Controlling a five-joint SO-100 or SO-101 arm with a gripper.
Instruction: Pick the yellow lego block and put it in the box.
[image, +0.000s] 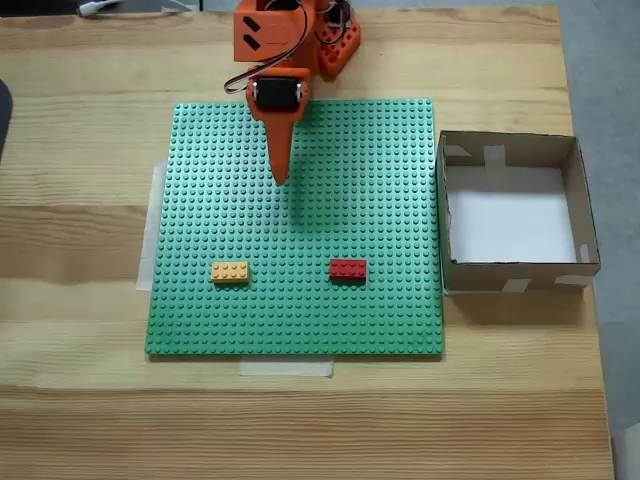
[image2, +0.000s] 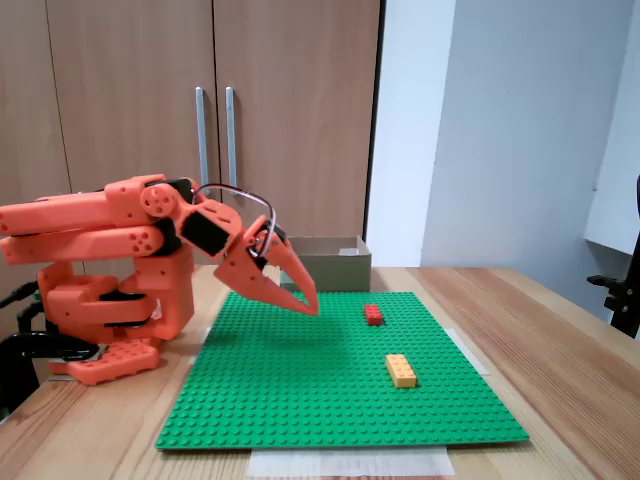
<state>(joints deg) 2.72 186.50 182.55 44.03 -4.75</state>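
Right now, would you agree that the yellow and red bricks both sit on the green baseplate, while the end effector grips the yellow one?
Not quite. Both the yellow brick and the red brick do sit on the green baseplate, but the end effector holds nothing; it hangs above the baseplate well away from the yellow brick, as the top-down fixed view shows.

Counter (image: 80, 420): pale wood planks, visible grain, clean surface. A green studded baseplate (image: 380, 310) lies flat on it, edges fixed with pale tape strips (image: 286, 368). Behind the counter in a fixed view: wooden cabinet (image2: 130, 90) with two doors, each with a vertical metal bar handle (image2: 201, 120). Beside the cabinet, plain white wall (image2: 500, 130). A dark chair part (image2: 625, 270) shows at that view's right edge. Grey floor (image: 610, 70) borders the counter. Lighting even, shadows soft.
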